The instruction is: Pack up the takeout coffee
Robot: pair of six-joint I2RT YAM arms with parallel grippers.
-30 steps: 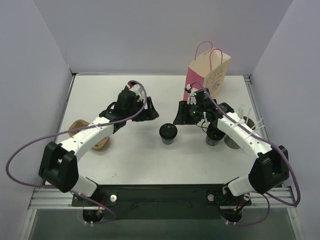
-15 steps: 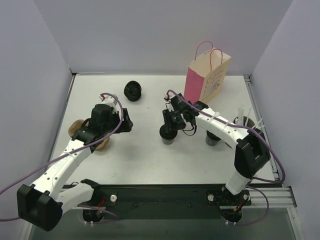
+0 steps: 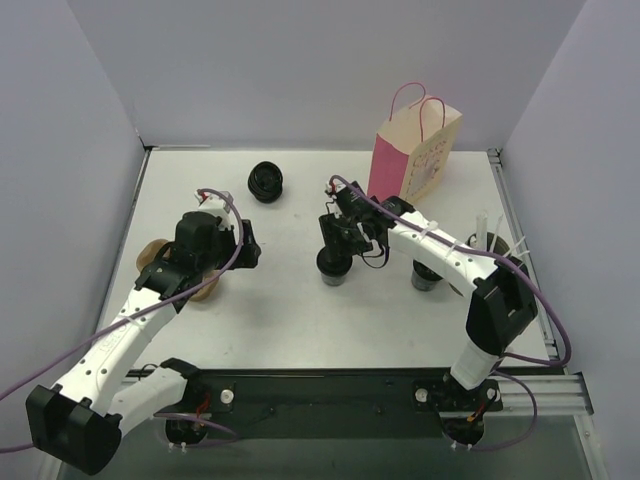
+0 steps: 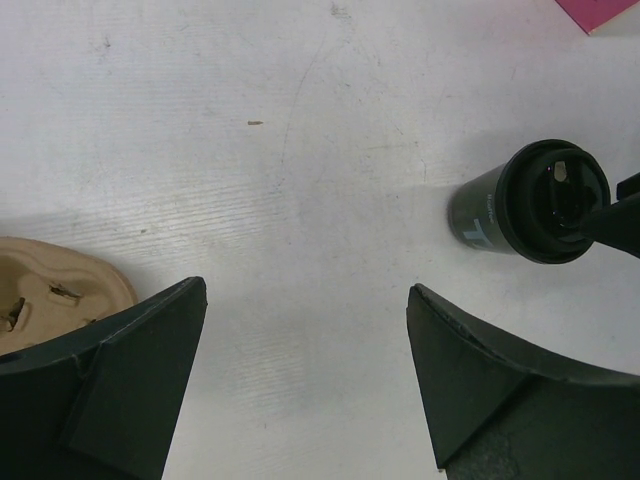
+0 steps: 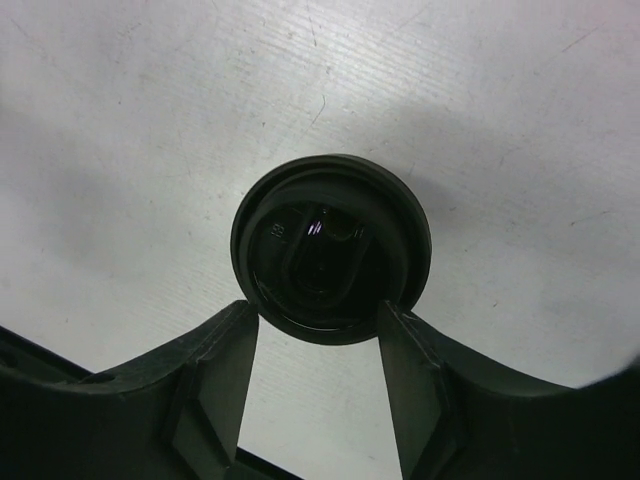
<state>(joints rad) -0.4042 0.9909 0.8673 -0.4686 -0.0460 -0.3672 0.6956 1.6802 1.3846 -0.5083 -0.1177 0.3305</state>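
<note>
End effector, right [image 5: 318,325]: half open over the cup [image 5: 330,235], gripping nothing.
End effector, left [image 4: 305,300]: wide open, empty.
Advice: we widen, centre, lower around its body, then squeeze gently.

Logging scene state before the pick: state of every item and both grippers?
centre coffee cup: upright, lidded
second coffee cup: upright, partly under right arm
pink paper bag: upright
pulp cup carrier: flat, partly under left arm
grey cup: upright, white sticks inside
black round item: at back, state unclear
left gripper: open, empty
right gripper: open, over centre coffee cup
</note>
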